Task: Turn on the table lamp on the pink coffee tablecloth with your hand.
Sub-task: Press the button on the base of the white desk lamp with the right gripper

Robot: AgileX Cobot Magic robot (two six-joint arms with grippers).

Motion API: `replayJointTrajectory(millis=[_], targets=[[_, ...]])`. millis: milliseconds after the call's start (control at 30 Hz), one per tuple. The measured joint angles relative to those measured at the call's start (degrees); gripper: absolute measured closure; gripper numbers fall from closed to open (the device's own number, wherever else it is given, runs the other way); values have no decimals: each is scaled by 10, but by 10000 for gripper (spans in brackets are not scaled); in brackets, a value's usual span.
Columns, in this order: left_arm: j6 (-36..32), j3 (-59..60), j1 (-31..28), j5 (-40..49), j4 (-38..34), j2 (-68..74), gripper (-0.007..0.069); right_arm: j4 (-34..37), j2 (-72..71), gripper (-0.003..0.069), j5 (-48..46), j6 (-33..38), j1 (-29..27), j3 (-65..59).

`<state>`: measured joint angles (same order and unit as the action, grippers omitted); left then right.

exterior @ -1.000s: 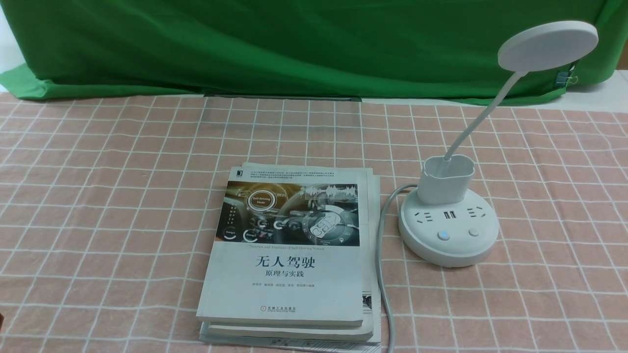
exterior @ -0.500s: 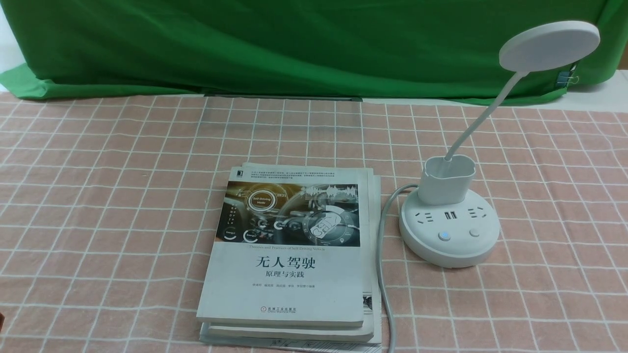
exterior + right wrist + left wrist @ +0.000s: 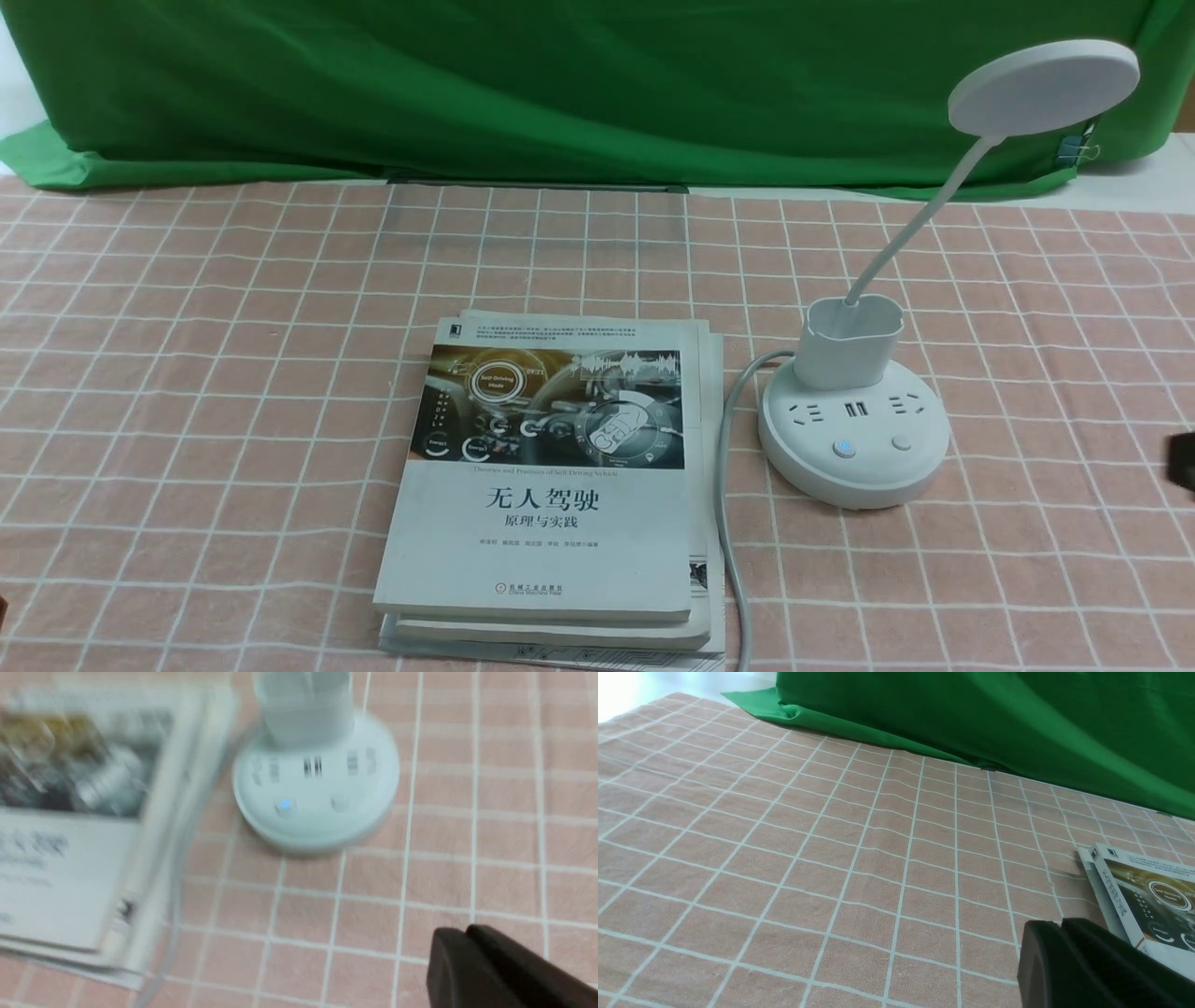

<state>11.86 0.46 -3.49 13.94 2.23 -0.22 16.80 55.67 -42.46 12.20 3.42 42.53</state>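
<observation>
Left gripper (image 3: 1060,926) jaws pressed together, empty, right gripper (image 3: 465,933) likewise closed, empty

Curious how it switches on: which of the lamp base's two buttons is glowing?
The left button glows blue; the right button beside it is plain white.

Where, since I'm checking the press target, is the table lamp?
Front view: the table lamp stands right of centre on the tablecloth, just right of the stacked books.
</observation>
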Motion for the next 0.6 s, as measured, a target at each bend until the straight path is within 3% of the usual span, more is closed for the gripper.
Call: replayJointTrajectory(millis=[300, 600], targets=[[0, 0, 0, 0, 0, 0, 606, -16, 244, 627, 50, 21, 111, 81], [0, 0, 0, 0, 0, 0, 606, -24, 413, 626, 62, 27, 117, 185]])
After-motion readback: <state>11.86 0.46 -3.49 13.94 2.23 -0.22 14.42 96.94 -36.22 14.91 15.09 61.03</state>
